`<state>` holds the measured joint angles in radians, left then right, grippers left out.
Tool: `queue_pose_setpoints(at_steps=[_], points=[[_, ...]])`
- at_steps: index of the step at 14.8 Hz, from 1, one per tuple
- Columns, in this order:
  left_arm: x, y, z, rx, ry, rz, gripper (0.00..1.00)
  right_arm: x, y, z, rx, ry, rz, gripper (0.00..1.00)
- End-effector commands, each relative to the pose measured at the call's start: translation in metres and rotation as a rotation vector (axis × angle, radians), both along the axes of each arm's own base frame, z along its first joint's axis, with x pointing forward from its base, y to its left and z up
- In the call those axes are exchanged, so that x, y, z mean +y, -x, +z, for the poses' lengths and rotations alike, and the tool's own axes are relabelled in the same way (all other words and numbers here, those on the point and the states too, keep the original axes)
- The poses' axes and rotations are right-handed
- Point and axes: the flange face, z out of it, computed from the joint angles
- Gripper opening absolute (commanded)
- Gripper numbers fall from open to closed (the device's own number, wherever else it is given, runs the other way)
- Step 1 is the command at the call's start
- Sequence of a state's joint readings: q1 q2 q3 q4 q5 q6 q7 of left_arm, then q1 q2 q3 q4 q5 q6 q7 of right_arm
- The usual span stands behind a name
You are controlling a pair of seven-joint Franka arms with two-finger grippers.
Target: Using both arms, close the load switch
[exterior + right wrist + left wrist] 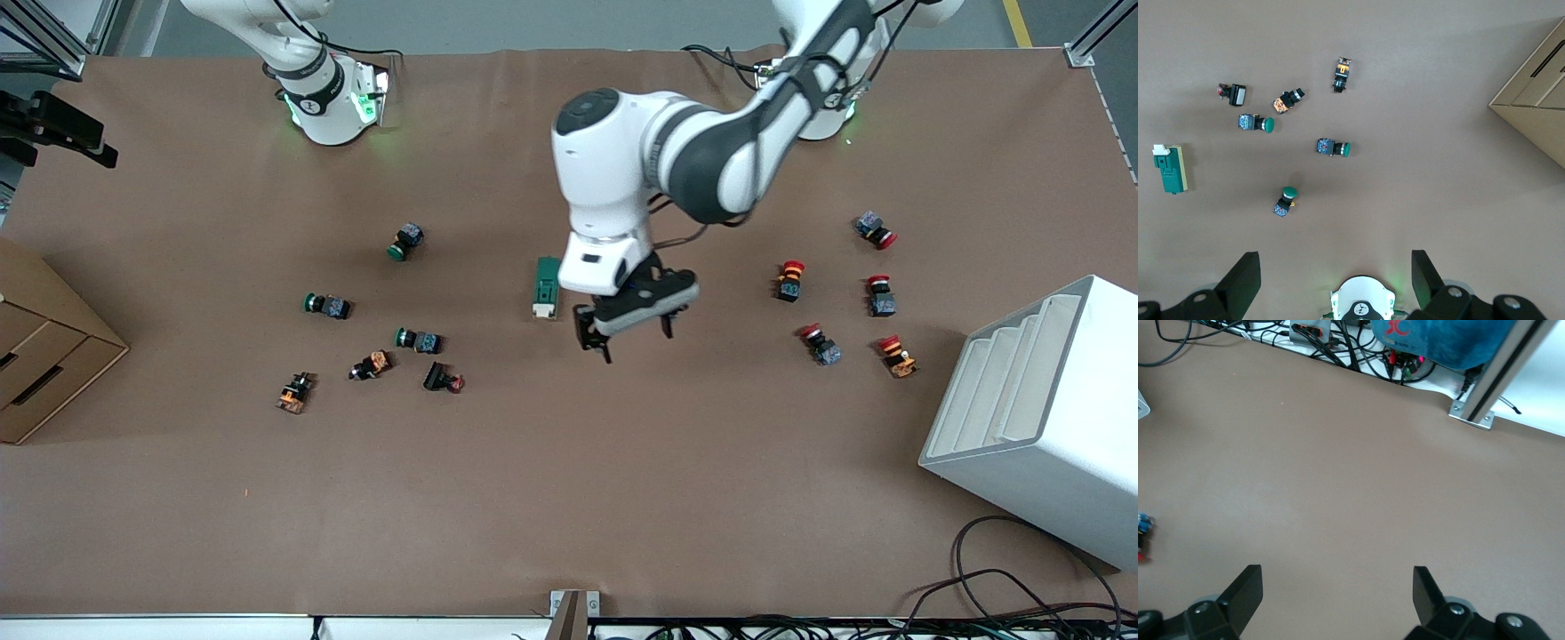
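Note:
The load switch point(547, 286), a dark green block with a cream end, lies flat mid-table. It also shows in the right wrist view point(1170, 170). My left gripper point(627, 336) is open and empty, over bare table just beside the switch on the side toward the left arm's end. The left wrist view shows its open fingers point(1245, 590) over bare brown table. My right gripper point(1336, 273) is open and empty, held high to the side of its own green-lit base point(331, 100), at the far left edge of the front view.
Several green-capped and orange push-buttons point(407, 242) lie toward the right arm's end, and several red-capped ones point(789, 280) toward the left arm's end. A white rack point(1040, 418) and a cardboard box point(44, 356) stand at the table's ends. Cables point(1005, 596) lie at the near edge.

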<state>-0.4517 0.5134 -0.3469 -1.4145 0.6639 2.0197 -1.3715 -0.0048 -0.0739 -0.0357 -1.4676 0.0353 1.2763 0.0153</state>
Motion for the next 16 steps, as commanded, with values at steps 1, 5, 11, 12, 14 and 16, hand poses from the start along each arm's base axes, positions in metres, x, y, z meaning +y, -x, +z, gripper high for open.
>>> queue_pose_setpoints(at_steps=[1, 5, 11, 12, 14, 16], points=[[0.041, -0.020, 0.038, 0.042, 0.027, -0.034, 0.99, -0.001, 0.014, 0.002, -0.006, -0.003, 0.007, 1.00], [0.111, -0.050, 0.079, 0.138, -0.007, -0.109, 1.00, -0.008, 0.016, 0.000, -0.010, 0.013, 0.008, 1.00], [0.228, -0.073, 0.146, 0.244, -0.045, -0.233, 1.00, -0.012, 0.014, 0.001, -0.021, 0.013, 0.063, 1.00], [0.253, -0.068, 0.171, 0.224, -0.031, -0.248, 1.00, -0.012, 0.014, 0.002, -0.024, 0.013, 0.065, 1.00], [0.290, -0.056, 0.194, 0.260, -0.021, -0.342, 1.00, -0.012, 0.013, 0.001, -0.024, 0.013, 0.065, 1.00], [0.327, -0.039, 0.215, 0.319, 0.057, -0.350, 1.00, -0.012, 0.011, 0.004, -0.050, 0.015, 0.064, 1.00]])
